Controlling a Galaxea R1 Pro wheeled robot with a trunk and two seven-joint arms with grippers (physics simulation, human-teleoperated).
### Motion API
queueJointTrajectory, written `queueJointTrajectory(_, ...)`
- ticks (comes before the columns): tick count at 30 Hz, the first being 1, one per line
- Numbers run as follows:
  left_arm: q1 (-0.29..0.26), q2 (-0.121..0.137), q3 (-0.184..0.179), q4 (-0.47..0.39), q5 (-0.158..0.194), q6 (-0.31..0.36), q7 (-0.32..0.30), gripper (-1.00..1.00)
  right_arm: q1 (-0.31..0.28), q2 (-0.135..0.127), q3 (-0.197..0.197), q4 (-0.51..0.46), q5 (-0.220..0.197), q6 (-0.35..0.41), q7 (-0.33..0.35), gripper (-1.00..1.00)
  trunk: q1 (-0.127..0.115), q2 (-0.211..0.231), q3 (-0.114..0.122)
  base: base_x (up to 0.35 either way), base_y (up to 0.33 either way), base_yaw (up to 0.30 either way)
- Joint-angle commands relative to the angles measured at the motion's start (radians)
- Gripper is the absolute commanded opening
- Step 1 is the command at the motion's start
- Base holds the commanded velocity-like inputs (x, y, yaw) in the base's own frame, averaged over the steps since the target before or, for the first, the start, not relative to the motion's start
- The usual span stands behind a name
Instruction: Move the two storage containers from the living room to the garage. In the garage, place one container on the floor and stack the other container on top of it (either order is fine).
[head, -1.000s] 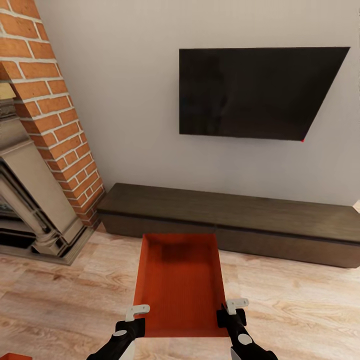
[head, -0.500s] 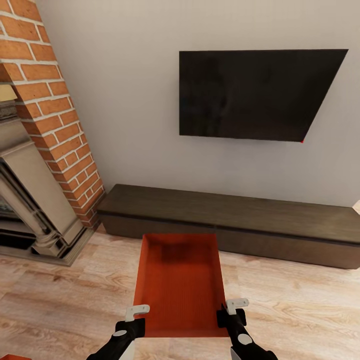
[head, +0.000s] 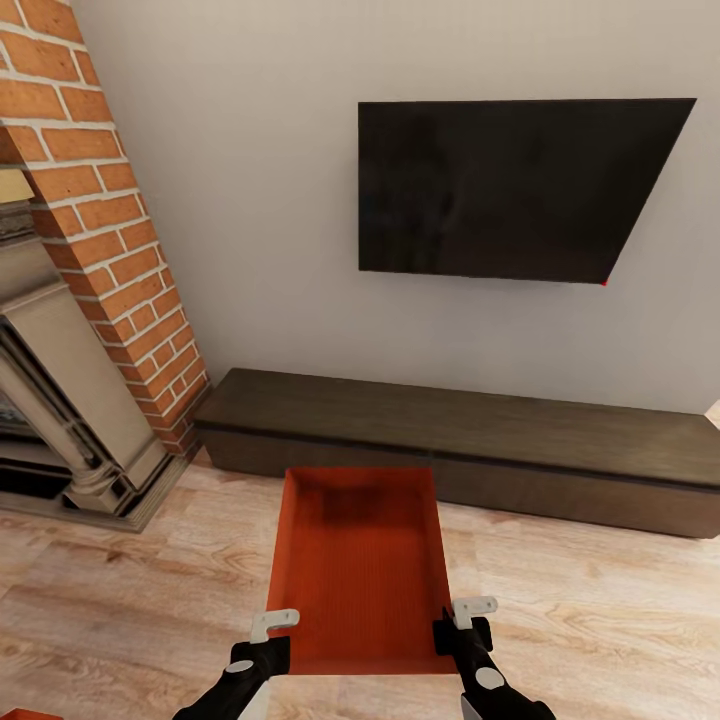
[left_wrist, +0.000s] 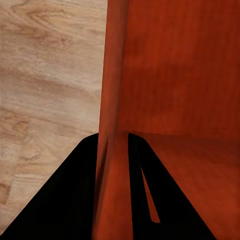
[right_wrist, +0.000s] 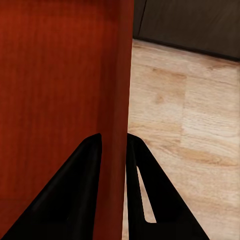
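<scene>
We are in a home living room: red brick fireplace (head: 95, 215) with pale stone surround at the left wall, black TV (head: 510, 190) mounted on a plain wall, long low dark cabinet (head: 460, 440) beneath it, light wood-plank floor (head: 590, 610).

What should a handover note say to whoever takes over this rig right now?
Left gripper: shut on the left wall of the orange-red rectangular open-top plastic bin.
Right gripper: shut on the same bin's right wall.
The bin is held between both arms, in front of the robot, over the light wood-plank floor, facing the long low dark cabinet and black wall-mounted TV; red brick fireplace to the left.
A sliver of orange-red at the head view's lower left corner may be the second bin; too little shows to tell.
Done: one bin gripped. Left: carry it to the garage, fetch the other, stack.
</scene>
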Motion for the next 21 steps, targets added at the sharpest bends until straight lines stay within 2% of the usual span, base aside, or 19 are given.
queueJointTrajectory(1,0.0,0.002,0.013,-0.001,0.003,0.004,0.032,-1.0,-0.001,-0.001,-0.024,-0.001,-0.011,-0.008,-0.055,-1.0,0.0,-0.001,-0.001,0.0,0.0,0.0)
queueJointTrajectory(4,-0.001,0.002,0.013,0.0,0.003,0.004,0.032,-1.0,-0.001,-0.001,-0.024,-0.001,-0.011,-0.008,-0.055,-1.0,0.0,-0.001,-0.001,0.0,0.0,0.0)
queueJointTrajectory(21,-0.001,0.002,0.013,0.0,0.003,0.004,0.032,-1.0,-0.001,-0.001,-0.024,-0.001,-0.011,-0.009,-0.055,-1.0,-0.065,0.118,0.053,0.0,0.0,0.0)
